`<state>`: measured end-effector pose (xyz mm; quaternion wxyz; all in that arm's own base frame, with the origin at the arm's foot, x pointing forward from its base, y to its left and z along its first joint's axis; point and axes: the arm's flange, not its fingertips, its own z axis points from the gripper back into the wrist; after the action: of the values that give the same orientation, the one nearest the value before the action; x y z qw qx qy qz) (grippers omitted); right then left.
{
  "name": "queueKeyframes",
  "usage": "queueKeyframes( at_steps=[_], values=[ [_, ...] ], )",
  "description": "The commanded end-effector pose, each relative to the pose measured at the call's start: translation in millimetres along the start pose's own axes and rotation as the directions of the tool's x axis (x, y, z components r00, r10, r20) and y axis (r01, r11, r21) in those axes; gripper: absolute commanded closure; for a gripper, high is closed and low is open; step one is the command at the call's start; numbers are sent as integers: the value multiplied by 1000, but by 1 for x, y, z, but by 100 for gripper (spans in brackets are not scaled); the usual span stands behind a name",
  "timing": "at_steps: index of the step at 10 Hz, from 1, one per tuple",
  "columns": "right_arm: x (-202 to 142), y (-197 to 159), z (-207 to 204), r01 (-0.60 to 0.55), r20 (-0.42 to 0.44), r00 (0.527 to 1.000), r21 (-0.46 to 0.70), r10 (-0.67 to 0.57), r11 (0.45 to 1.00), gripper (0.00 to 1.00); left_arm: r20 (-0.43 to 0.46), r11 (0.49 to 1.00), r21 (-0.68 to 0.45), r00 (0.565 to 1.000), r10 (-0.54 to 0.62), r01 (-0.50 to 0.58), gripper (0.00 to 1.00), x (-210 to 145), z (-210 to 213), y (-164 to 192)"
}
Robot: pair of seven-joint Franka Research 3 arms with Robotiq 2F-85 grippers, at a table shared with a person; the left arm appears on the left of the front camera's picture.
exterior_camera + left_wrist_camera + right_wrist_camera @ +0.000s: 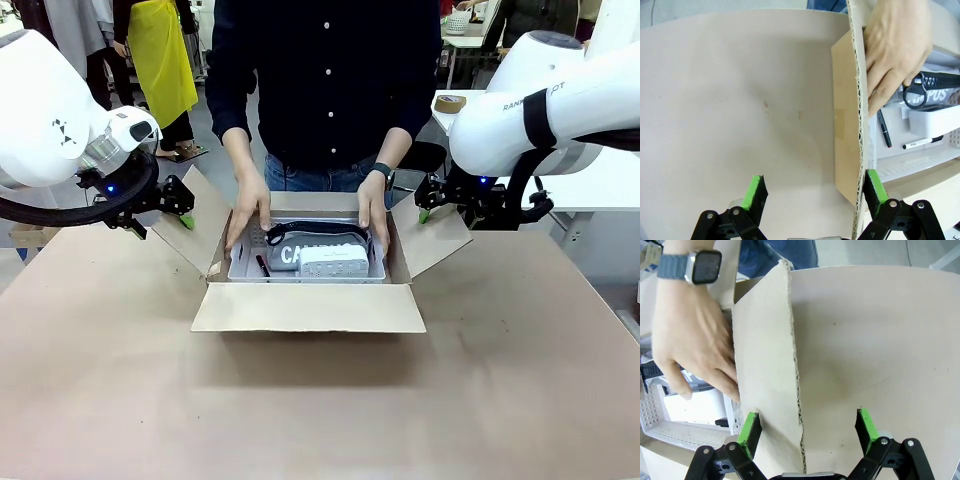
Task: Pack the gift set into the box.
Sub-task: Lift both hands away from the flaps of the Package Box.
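Front view, table [100, 380]: a pale brown surface is seen across the lower frame, with the box at its centre.
Box [310, 308]: brown corrugated cardboard, set open at mid-frame; the near flap is folded down toward the camera and the two side flaps are splayed up and outward.
Tray [305, 277]: pale grey and perforated, seated inside the box.
Left robot hand [185, 205]: held at frame left, at the outer end of the left flap [195, 235]. In the left wrist view its fingers [754, 192] are spread apart, and the flap's raw edge stands between them, close against the pad at frame right. Contact cannot be told; nothing is clamped.
Right robot hand [428, 198]: held at frame right, at the outer end of the right flap [432, 240]. In the right wrist view its fingers [866, 426] are spread apart, with the flap's edge standing about midway between them, clear of both pads.
Person's hands: one [250, 215] is laid at the tray's left end, the other [373, 210] at its right end, both inside the box.
Pouch [290, 254]: dark, lettered in white, laid in the tray's middle, its strap looped toward the far wall.
Carton [333, 262]: small and white, placed in the tray in front of the pouch, partly covering the lettering.
Pen [262, 266]: dark, laid in the tray's left part, just beside the pouch.
Watch [702, 267]: worn on the wrist at the upper left of the right wrist view.
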<state>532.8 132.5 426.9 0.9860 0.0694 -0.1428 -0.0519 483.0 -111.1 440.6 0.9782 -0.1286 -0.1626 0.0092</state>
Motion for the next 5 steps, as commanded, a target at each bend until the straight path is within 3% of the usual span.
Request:
queueKeyframes(
  at_steps=[1, 4, 5],
  values=[
    [2, 4, 2, 17, 4, 1000, -18, -17, 1000, 0, 6, 1000, 15, 1000, 9, -9, 0, 1, 2, -1],
    [0, 0, 0, 0, 0, 1000, 0, 0, 1000, 0, 6, 1000, 15, 1000, 9, -9, 0, 1, 2, -1],
    [0, -5, 15, 11, -62, 998, 83, -5, 996, 0, 0, 1000, 0, 1000, 0, 0, 0, 0, 0, 0]
  ],
)
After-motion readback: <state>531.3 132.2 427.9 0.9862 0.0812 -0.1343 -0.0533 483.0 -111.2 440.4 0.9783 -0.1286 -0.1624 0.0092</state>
